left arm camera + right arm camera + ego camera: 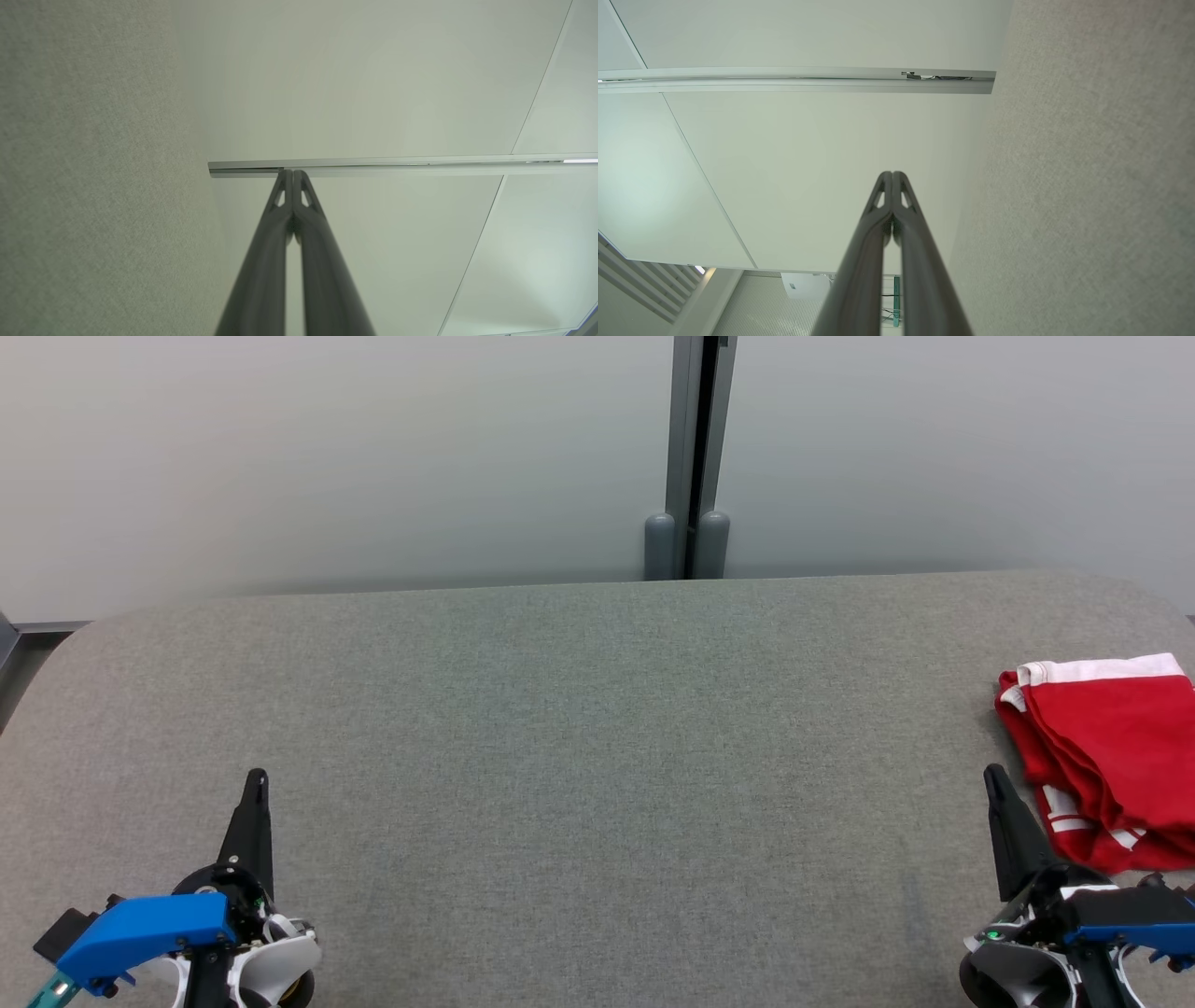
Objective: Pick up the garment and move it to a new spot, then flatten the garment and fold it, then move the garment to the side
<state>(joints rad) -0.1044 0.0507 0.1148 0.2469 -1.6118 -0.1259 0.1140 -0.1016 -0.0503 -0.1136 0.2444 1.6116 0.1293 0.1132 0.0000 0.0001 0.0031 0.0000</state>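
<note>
Our left gripper (255, 782) sits at the near left of the grey surface (560, 756) with its two dark fingers pressed together into one narrow point, aimed toward the far side. It is clenched and grasps nothing. In the left wrist view the same gripper (293, 174) shows its tips meeting, with nothing between them; beyond them we see a pale wall and a metal rail (397, 164) crossing it, and the grey fabric of the surface runs down one side of that view.

Our right gripper (992, 777) sits at the near right, likewise clenched and grasping nothing, fingers pointing toward the far side. In the right wrist view its tips (893, 175) are pressed together against the same pale wall.

The garment (1111, 747) is red with white trim and lies folded in a compact pile at the far right end of the surface, its right part cut off by the edge of the head view. A white band runs along its far edge, and white stripes show at its near left corner. The right gripper's fingers stand just beside the garment's near left edge; we cannot tell whether they touch it. The left gripper is well apart from it.

Behind the surface stands a pale wall with a grey upright post (695, 457) near the middle.
</note>
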